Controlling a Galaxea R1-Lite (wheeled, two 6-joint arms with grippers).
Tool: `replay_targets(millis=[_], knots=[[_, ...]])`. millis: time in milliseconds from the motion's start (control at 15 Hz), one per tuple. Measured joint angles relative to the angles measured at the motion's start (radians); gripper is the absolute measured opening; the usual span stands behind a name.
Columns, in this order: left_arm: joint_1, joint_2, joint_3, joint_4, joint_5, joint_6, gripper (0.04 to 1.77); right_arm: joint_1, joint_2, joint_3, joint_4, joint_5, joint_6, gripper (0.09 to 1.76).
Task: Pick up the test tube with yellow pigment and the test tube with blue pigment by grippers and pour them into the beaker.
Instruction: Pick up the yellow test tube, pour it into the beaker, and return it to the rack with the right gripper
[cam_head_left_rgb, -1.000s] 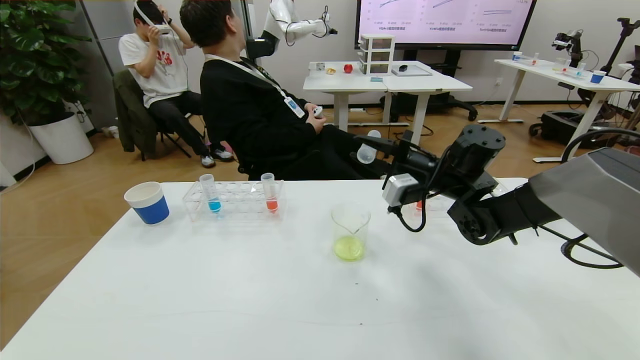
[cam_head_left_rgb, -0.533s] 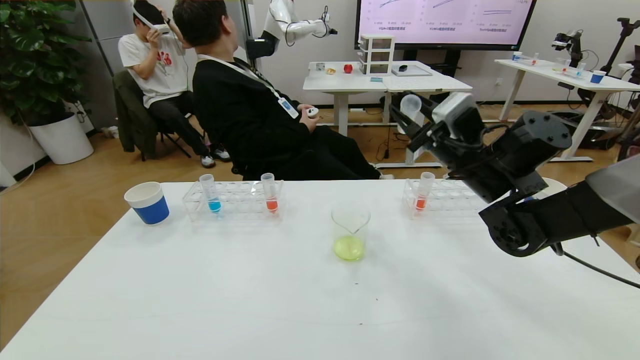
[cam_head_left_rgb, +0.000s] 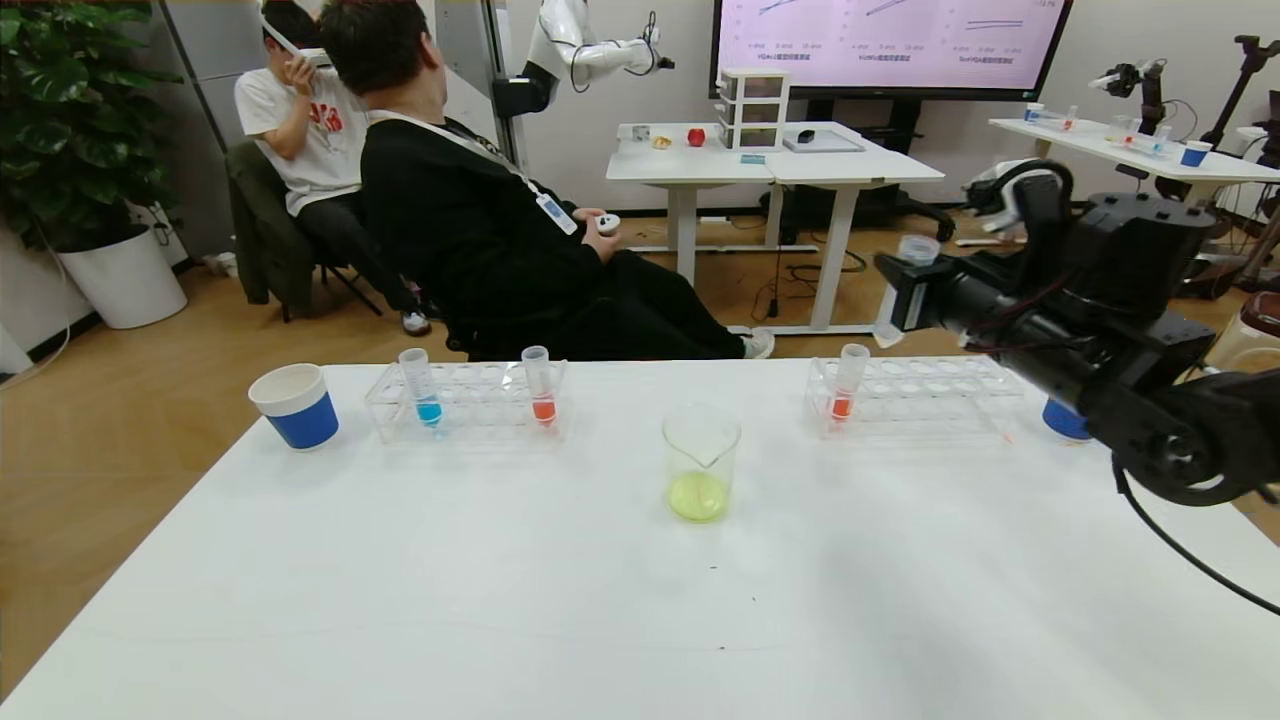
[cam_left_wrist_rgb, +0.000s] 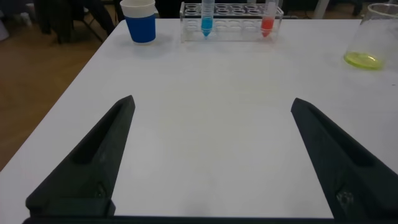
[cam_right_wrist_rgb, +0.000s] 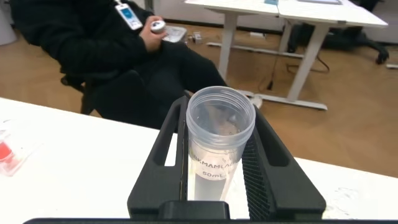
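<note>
My right gripper (cam_head_left_rgb: 912, 285) is shut on a clear test tube (cam_right_wrist_rgb: 220, 134). It holds the tube upright, mouth up, above the far edge of the table behind the right rack (cam_head_left_rgb: 920, 395). No yellow liquid shows in this tube. The beaker (cam_head_left_rgb: 700, 465) stands mid-table with yellow-green liquid at its bottom; it also shows in the left wrist view (cam_left_wrist_rgb: 372, 37). The test tube with blue pigment (cam_head_left_rgb: 421, 385) stands in the left rack (cam_head_left_rgb: 470, 400) and shows in the left wrist view (cam_left_wrist_rgb: 206, 15). My left gripper (cam_left_wrist_rgb: 211, 102) is open and empty over bare table, out of the head view.
Orange-red tubes stand in the left rack (cam_head_left_rgb: 540, 385) and the right rack (cam_head_left_rgb: 848, 385). Blue-and-white paper cups stand at the far left (cam_head_left_rgb: 295, 405) and far right (cam_head_left_rgb: 1062, 420). Two people sit beyond the table's far edge.
My right gripper has swung from near the beaker to the right. The tube in it went from tilted to upright. The seated person leaned left.
</note>
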Motion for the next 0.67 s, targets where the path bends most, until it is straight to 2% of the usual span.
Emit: replay_targets(millis=[333, 667], knots=[[0.0, 0.0, 0.0, 0.0, 0.0, 0.0, 1.75, -0.227, -0.051, -0.007, 0.037, 0.112, 0.006, 0.51], [0.0, 0.0, 0.0, 0.0, 0.0, 0.0, 1.75, -0.451, 0.057, -0.079, 0.077, 0.115, -0.054, 0.51]])
